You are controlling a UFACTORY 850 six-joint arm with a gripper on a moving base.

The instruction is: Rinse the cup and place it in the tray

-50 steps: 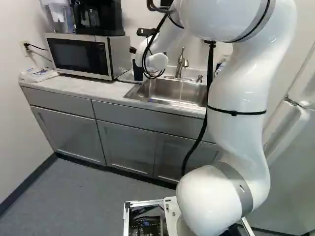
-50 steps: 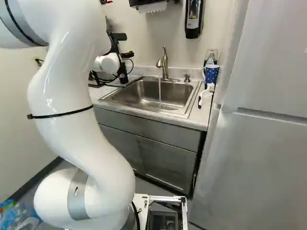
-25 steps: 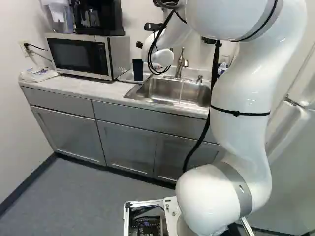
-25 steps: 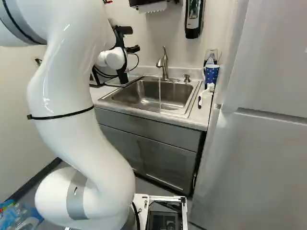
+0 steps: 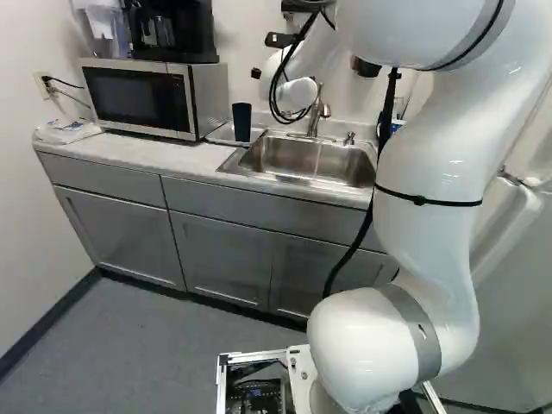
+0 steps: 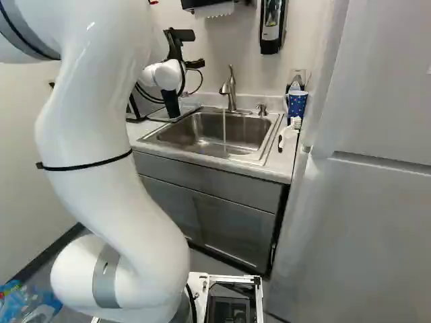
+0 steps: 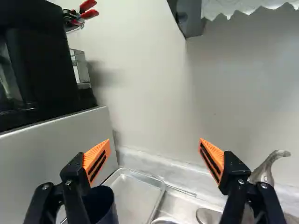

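In the right base view, the black gripper [image 6: 194, 64] shows partly beyond the white wrist, left of the faucet. In the wrist view the gripper [image 7: 154, 156] is wide open, with nothing between its orange pads. The dark blue cup [image 5: 241, 122] stands at the tray beside the microwave, clear of any grip. In the wrist view the cup [image 7: 100, 207] shows below one finger, partly hidden by it; whether its mouth faces up is unclear. The shallow metal tray [image 7: 135, 192] lies on the counter against the wall.
Water [image 6: 224, 128] runs from the faucet [image 6: 229, 87] into the steel sink [image 6: 202, 142]. The microwave [image 5: 155, 97] carries a coffee maker. A blue patterned cup [image 6: 297, 104] and a brush [image 6: 289, 133] stand right of the sink, near the fridge. A dispenser [image 6: 271, 27] hangs above.
The arm's wrist and open gripper have moved rightward and somewhat up in the base views, away from the dark cup. That cup has stayed put, as has the base.
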